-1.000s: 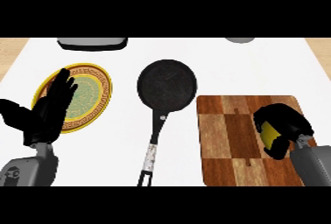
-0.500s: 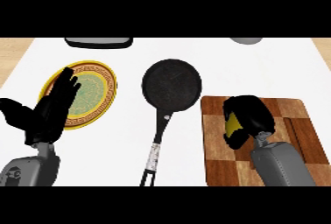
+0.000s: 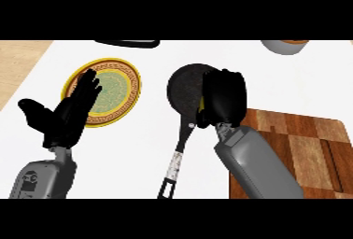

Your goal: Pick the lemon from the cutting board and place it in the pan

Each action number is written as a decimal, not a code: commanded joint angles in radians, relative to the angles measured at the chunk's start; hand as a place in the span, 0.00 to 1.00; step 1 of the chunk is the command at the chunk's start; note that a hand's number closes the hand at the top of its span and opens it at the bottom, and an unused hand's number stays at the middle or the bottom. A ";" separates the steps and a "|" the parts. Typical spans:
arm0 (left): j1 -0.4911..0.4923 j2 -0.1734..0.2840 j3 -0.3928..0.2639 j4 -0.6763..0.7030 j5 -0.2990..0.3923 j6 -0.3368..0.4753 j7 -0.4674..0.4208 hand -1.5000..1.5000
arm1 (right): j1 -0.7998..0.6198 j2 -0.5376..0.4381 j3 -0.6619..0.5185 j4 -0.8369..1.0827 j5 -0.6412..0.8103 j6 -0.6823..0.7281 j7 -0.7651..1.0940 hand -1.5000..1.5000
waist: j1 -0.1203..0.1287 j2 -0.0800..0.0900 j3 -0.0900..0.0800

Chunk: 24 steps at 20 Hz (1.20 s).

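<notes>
Head view: the lemon (image 3: pixel 201 103), judged light, firm-skinned and apt to roll, is grasped around its middle by the curled right hand (image 3: pixel 222 95) above the pan (image 3: pixel 185 88), while the left hand (image 3: pixel 66 115) is held open by the plate (image 3: pixel 127 88).

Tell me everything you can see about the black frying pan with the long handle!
The black round frying pan lies flat on the white counter, between the yellow patterned plate and the brown wooden cutting board. Its dark bowl looks matte. Its long thin handle, dark with a silvery middle, points toward the robot. The right hand, curled round the yellow lemon, hovers over the bowl's right side and hides it.
</notes>
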 commanded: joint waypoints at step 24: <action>-0.018 -0.004 0.026 0.057 -0.026 0.030 -0.041 0.50 | -0.528 0.014 0.125 0.428 -0.131 -0.354 0.637 1.00 | -0.070 0.010 0.007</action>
